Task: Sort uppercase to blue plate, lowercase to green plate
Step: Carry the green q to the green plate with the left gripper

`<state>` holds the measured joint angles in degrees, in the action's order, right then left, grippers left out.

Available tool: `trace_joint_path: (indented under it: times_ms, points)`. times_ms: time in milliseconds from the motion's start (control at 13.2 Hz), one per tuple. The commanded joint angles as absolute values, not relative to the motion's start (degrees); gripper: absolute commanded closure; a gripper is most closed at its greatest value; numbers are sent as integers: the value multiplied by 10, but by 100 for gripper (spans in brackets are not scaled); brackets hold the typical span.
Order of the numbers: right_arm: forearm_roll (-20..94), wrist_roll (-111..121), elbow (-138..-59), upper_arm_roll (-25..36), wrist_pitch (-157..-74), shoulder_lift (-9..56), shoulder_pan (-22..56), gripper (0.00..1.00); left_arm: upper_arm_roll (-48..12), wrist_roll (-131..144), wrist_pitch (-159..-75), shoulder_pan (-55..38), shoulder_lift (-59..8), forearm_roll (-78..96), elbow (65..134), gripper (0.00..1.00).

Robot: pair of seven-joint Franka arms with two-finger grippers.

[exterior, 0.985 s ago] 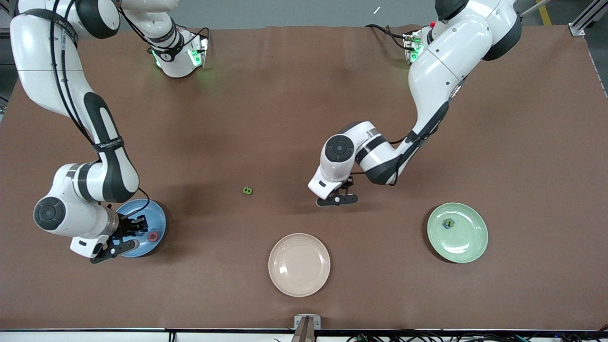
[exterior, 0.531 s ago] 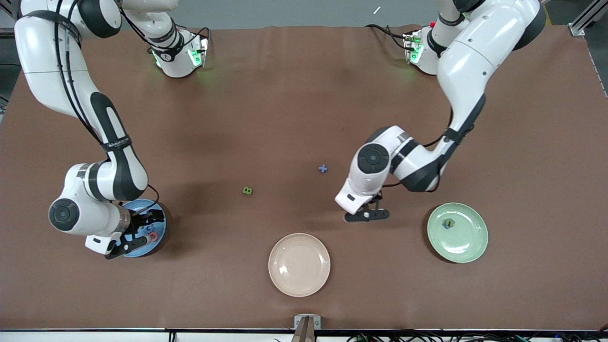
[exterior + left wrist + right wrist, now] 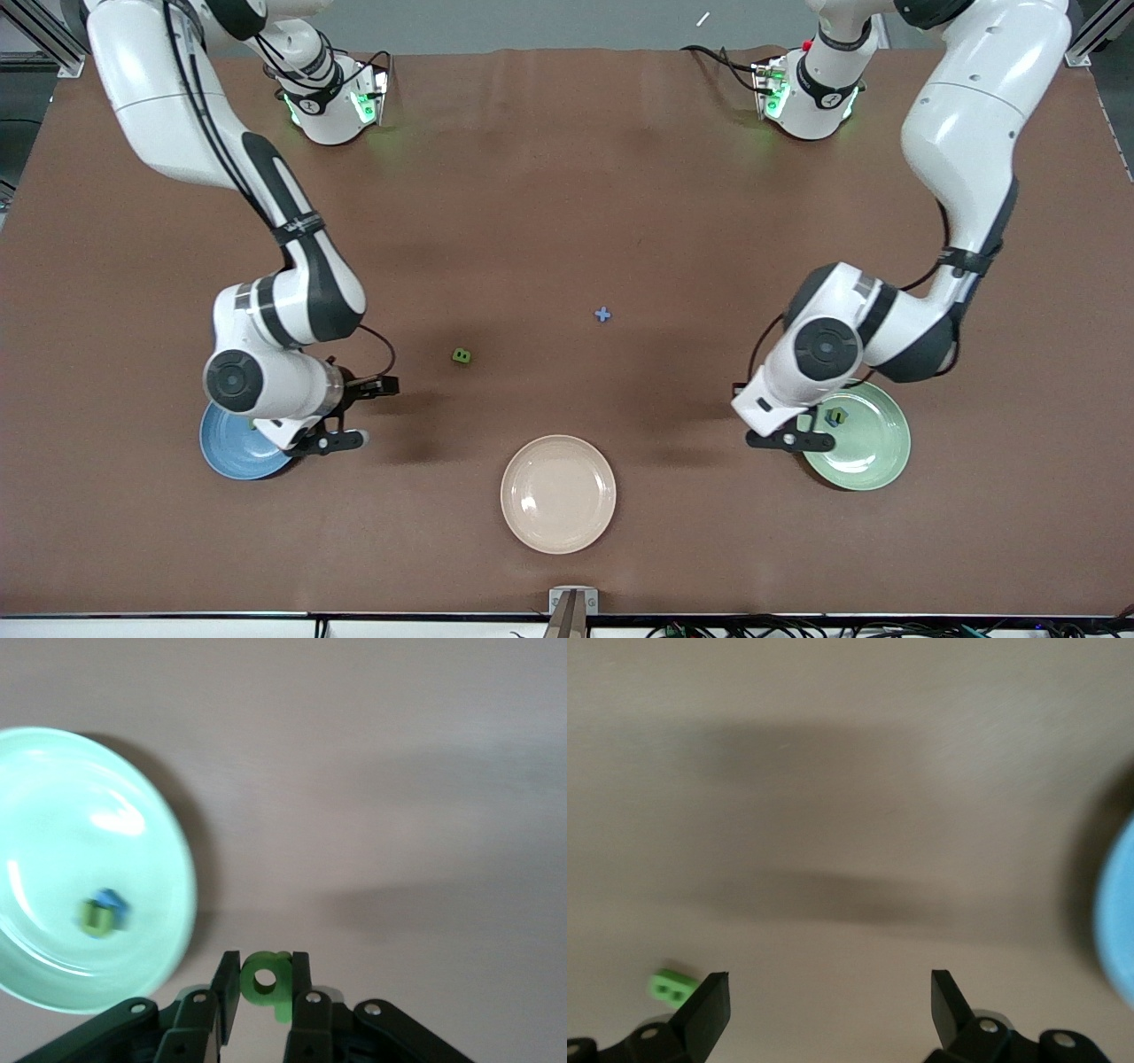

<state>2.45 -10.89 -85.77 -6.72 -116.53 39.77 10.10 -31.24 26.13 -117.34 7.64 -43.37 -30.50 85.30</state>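
My left gripper (image 3: pixel 264 967) is shut on a small green lowercase letter (image 3: pixel 266 977), a ring with a tail. It hangs over the table at the rim of the green plate (image 3: pixel 873 456), on the side toward the table's middle. A blue and a green lowercase piece (image 3: pixel 835 416) lie together on that plate (image 3: pixel 53 815). My right gripper (image 3: pixel 359 412) is open and holds nothing, just beside the blue plate (image 3: pixel 232 450), whose other half my right wrist covers. A green uppercase B (image 3: pixel 462 355) and a blue lowercase x (image 3: pixel 603 314) lie on the mat mid-table.
A cream plate (image 3: pixel 558 494) with nothing on it sits near the front edge, between the two coloured plates. The right wrist view shows the B (image 3: pixel 671 986) close to one fingertip and the blue plate's rim (image 3: pixel 1118 921) at the frame's edge.
My right gripper opened over the blue plate and swung off it toward mid-table. The left arm carried the green letter from mid-table to the green plate's rim, uncovering the blue x.
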Motion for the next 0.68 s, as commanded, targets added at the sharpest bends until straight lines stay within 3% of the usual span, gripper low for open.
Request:
trace_joint_path:
  times_ms: [0, 303, 606]
  points:
    - [39, -218, -885, -62, -1193, 391, 148, 0, -316, 196, -1167, 115, -420, -312, 861, 99]
    - [39, -309, -966, -62, -1309, 391, 196, 0, -316, 131, -1170, 156, -424, -311, 861, 99]
    - [39, -318, -992, -62, -1326, 391, 205, 0, -316, 98, -1191, 177, -433, -304, 863, 98]
